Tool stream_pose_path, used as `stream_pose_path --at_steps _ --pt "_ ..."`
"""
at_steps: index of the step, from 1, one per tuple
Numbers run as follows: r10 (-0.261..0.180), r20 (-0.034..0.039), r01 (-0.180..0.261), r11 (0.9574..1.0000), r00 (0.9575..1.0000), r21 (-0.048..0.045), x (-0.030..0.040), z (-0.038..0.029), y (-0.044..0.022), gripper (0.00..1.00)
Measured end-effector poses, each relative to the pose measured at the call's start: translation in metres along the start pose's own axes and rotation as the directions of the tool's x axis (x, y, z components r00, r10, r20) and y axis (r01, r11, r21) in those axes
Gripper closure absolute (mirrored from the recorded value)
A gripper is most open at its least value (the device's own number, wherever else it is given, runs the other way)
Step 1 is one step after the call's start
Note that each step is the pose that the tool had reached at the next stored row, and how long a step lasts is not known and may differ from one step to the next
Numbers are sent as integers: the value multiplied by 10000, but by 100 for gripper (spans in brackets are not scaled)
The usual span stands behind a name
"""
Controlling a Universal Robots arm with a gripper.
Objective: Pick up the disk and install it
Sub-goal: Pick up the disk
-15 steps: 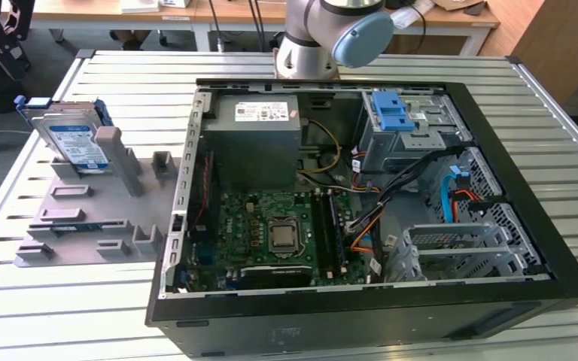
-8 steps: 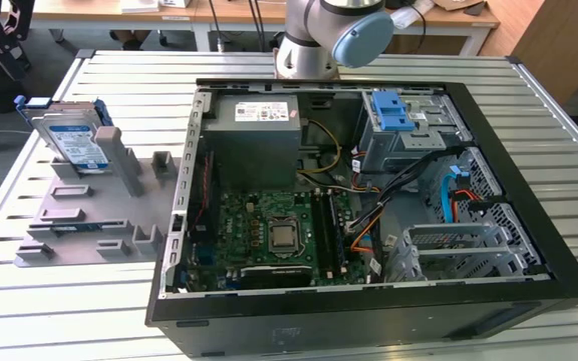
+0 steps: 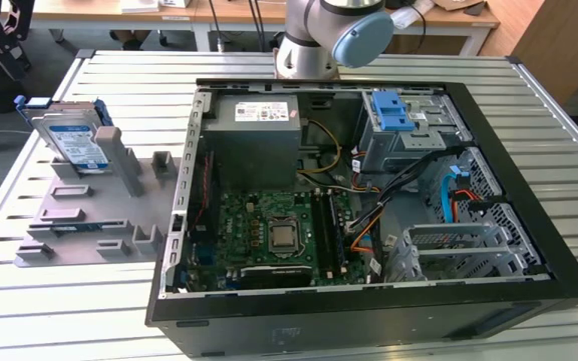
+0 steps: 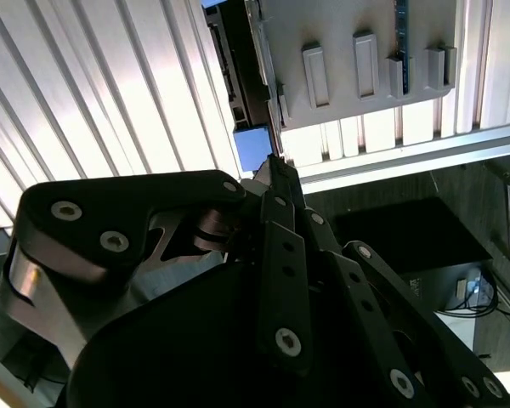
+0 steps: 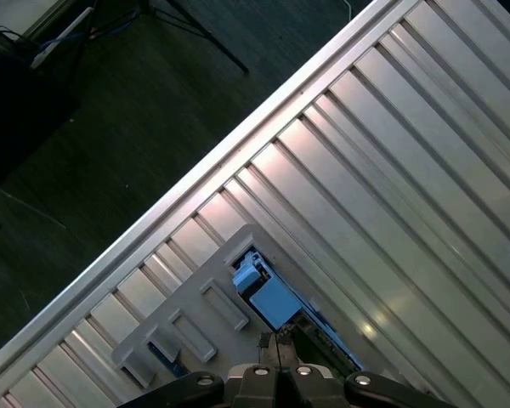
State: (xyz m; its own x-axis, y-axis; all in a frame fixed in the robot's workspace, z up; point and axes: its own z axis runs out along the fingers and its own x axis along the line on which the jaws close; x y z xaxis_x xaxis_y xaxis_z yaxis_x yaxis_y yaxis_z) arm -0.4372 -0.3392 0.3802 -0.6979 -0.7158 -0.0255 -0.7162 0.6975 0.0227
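Note:
The disk (image 3: 73, 139), silver with a white-and-blue label and a blue carrier frame, stands on edge in a grey slotted holder (image 3: 78, 218) at the exterior view's left. In the first wrist view the disk's blue frame (image 5: 266, 293) lies just past my gripper (image 5: 277, 344), whose fingertips meet with nothing between them. The second wrist view shows the same shut gripper (image 4: 273, 167) close over the blue frame (image 4: 252, 146), high above the holder (image 4: 365, 59). My gripper does not touch the disk.
An open black computer case (image 3: 369, 304) lies flat on the slatted metal table (image 3: 530, 113), holding a grey power-supply box (image 3: 259, 139), a green motherboard (image 3: 269, 233) and a drive bay with a light-blue latch (image 3: 394, 113). The arm's base (image 3: 309, 45) stands behind the case.

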Motion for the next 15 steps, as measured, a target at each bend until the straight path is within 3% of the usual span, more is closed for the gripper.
stream_pose_path --at_steps 15 --pt "-102 -2 102 9999 9999 -3 0 0 0 89"
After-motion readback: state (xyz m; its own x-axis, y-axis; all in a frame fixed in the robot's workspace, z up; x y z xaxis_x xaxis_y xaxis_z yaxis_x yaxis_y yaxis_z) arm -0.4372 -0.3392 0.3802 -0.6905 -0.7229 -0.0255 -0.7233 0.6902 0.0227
